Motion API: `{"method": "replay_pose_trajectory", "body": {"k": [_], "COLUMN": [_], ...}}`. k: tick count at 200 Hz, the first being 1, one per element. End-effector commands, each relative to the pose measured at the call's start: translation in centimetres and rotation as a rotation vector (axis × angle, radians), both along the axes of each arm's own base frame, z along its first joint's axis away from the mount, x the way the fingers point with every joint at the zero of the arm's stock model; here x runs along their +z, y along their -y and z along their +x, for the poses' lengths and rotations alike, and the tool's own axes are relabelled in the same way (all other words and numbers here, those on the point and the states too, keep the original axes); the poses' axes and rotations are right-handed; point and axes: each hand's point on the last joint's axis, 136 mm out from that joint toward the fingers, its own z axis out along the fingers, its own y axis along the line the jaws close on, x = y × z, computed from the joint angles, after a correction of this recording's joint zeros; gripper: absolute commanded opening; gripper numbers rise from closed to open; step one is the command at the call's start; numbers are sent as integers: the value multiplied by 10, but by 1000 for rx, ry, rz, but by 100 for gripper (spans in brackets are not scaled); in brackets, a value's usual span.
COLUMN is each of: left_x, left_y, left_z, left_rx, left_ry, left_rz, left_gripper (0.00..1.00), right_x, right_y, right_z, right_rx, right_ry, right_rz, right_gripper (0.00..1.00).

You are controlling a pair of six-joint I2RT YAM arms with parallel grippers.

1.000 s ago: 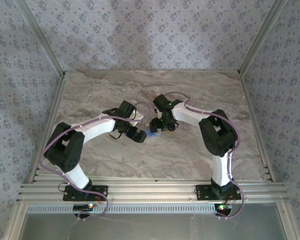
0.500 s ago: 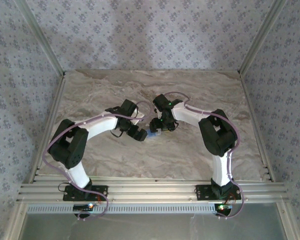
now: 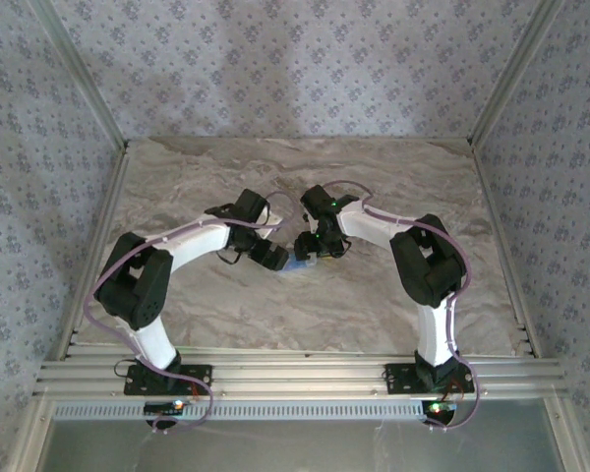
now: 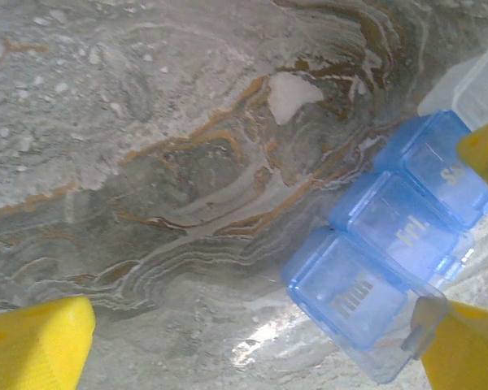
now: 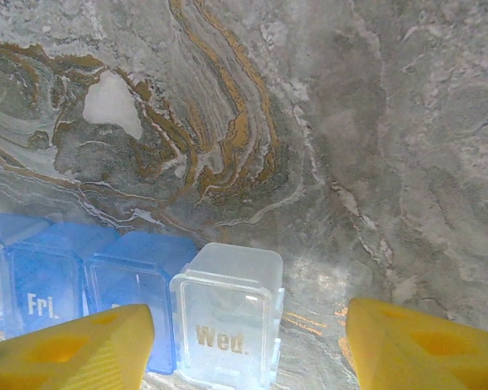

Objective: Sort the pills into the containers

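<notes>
The left gripper [image 3: 271, 257] and the right gripper [image 3: 310, 246] are brought close together over the middle of the marbled desk [image 3: 389, 302], with a pill organiser [image 3: 297, 262] seen as a small blue patch between them.

In the left wrist view, the left gripper [image 4: 244, 349] is held fully open, its yellow fingertips [image 4: 32, 345] spread wide. The pill organiser [image 4: 390, 244] is found inside that span, pressed close to one finger and well apart from the other. Its row of blue compartments [image 4: 350, 292] is laid slantwise away from the gripper. Whether the finger touches it cannot be told.

In the right wrist view, the right gripper [image 5: 244, 345] is also seen open, with nothing clamped. A clear compartment [image 5: 228, 317] marked "Wed." is placed between its fingers, just beside one finger and apart from the other. The blue compartments [image 5: 41, 296], one marked "Fri.", are lined up beyond that nearer finger.
</notes>
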Motion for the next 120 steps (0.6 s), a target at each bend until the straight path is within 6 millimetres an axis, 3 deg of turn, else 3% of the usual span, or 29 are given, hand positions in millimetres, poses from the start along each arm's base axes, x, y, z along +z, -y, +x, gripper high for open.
{"method": "replay_pose_trajectory", "body": {"k": [1, 120], "left_x": [0, -7], "left_y": [-3, -13], "left_z": [9, 29], "left_rx": [16, 74], "left_ry": [-1, -25], "left_rz": [13, 6], "left_gripper": [100, 100], "right_x": [-28, -33], "right_y": [15, 16], "right_z": [-17, -19], "right_rx": [5, 13], "right_ry": [-88, -100], "right_rz": [-86, -98], "right_gripper": [67, 66]}}
